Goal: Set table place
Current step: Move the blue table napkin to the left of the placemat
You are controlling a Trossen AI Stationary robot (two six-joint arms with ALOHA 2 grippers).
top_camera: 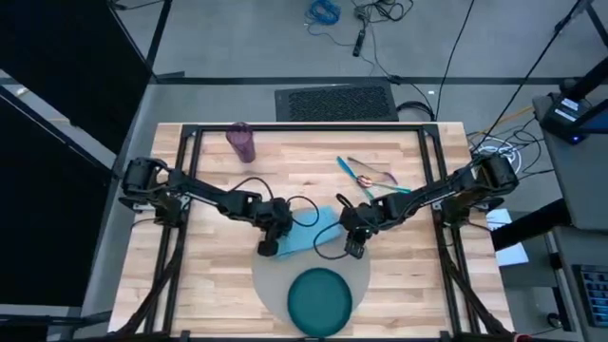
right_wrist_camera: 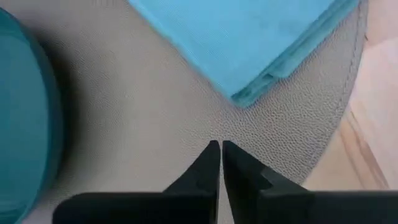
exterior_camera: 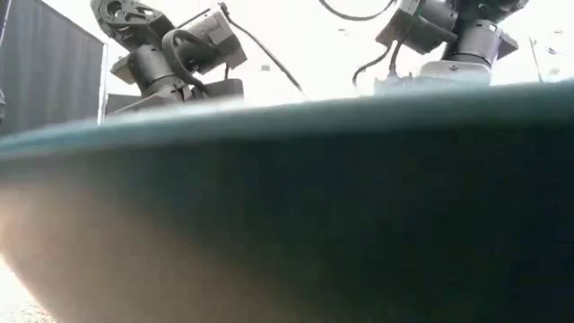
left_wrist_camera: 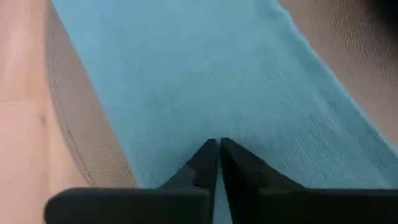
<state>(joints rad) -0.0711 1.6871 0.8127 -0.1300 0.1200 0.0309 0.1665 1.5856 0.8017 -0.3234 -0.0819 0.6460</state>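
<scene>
We see both grippers pressed together — left gripper (left_wrist_camera: 218, 144) over the napkin (left_wrist_camera: 217, 81), right gripper (right_wrist_camera: 220, 146) over the mat (right_wrist_camera: 155, 124) (plate (right_wrist_camera: 22, 112) beside).

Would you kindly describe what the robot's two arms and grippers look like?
Both arms are dark, jointed and slender, with black cables looping along them. The left gripper and right gripper each end in two black, tapered fingers with stepped inner edges.

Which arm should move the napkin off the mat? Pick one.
Left, probably. Its gripper hangs directly over the napkin, fingers shut; the right gripper sits over bare mat beside the napkin's corner.
</scene>
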